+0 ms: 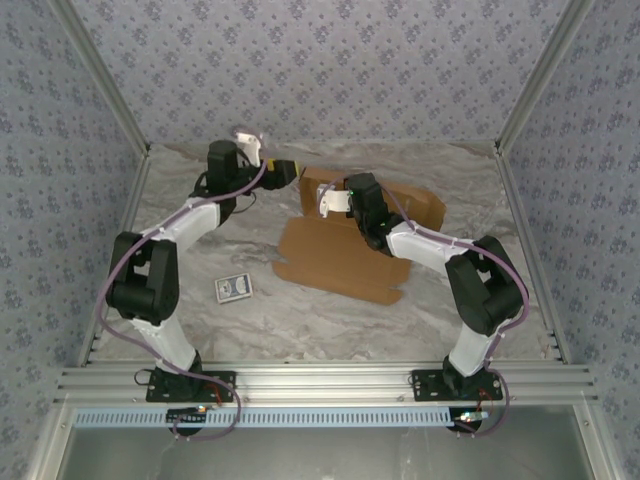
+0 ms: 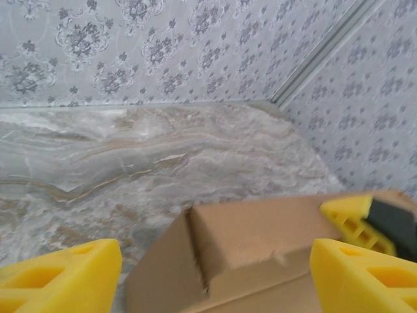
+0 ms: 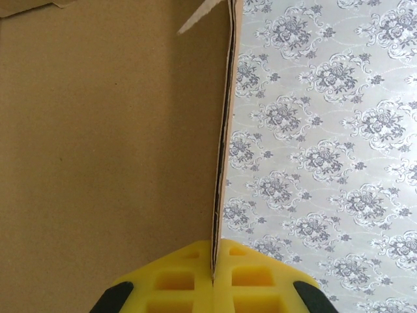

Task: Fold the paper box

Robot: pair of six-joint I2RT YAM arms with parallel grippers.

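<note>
From above, we are looking at the paper box (image 1: 340, 262) lying on the marble table (image 1: 300, 325), right of centre and toward the far side. One wide panel is lying flat while a far wall is standing upright behind it. The right gripper (image 1: 328, 192) is reaching in from the right and meeting that upright wall near its left end. The left gripper (image 1: 285, 172) is hovering just left of the same wall, pointing at it. A small blue-and-white card packet (image 1: 234, 289) is lying well apart from the box, nearer and to the left.

From the left wrist, we are seeing the left gripper (image 2: 215, 264) with its yellow fingers (image 2: 62, 274) spread wide and gripping nothing. A raised corner of the box is showing low between them, and we cannot tell whether either finger is touching it. A yellow-and-black finger (image 2: 365, 222) is sitting against the box at the right edge.

From the right wrist, we are seeing the right gripper with its two yellow pads (image 3: 176, 280) pressed together on the thin edge of a cardboard panel, the corrugated edge running straight up from the seam between them. Brown card is spreading to the left, patterned wallpaper (image 3: 319, 163) to the right.
</note>
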